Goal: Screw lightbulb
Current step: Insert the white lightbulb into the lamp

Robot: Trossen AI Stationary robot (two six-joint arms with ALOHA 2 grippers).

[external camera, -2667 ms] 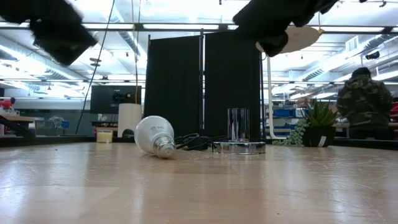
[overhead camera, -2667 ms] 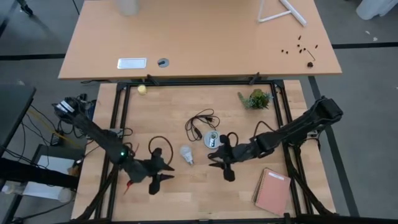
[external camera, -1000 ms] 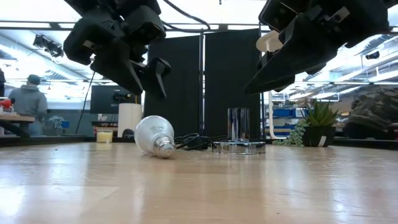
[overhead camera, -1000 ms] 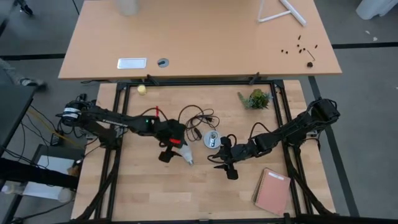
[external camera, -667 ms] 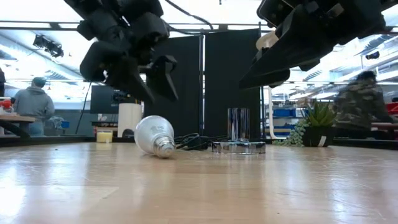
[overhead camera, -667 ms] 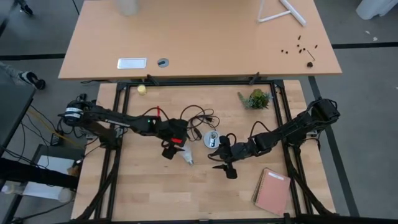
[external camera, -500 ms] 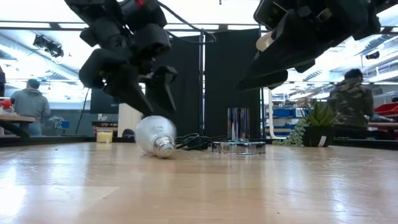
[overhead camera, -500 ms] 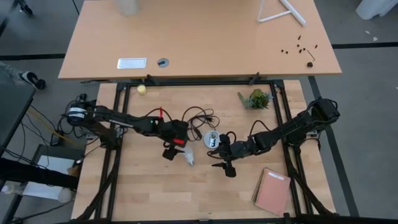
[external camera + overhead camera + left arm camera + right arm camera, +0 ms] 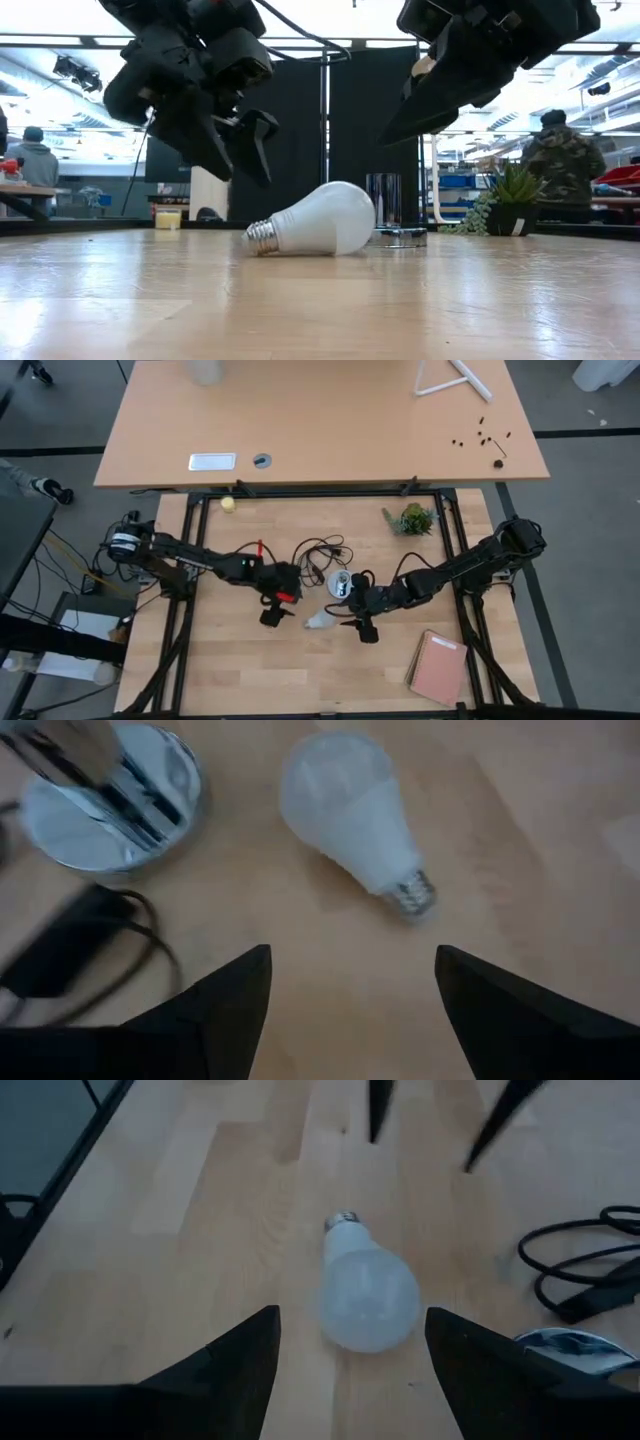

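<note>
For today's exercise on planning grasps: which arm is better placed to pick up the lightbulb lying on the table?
Probably left: the left gripper hangs open beside the lightbulb's screw base. The right gripper, also open, flanks its glass end.

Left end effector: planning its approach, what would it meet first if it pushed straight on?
Probably the lightbulb, lying loose on the table ahead of the open left end effector; depth is unclear.

Bright even overhead light, ceiling strip lights (image 9: 330, 42) glaring white in the low view, arms there dark against them, soft faint shadows on the wooden table (image 9: 320, 660), both wrist views hazy and soft-focused, fingers blurred
</note>
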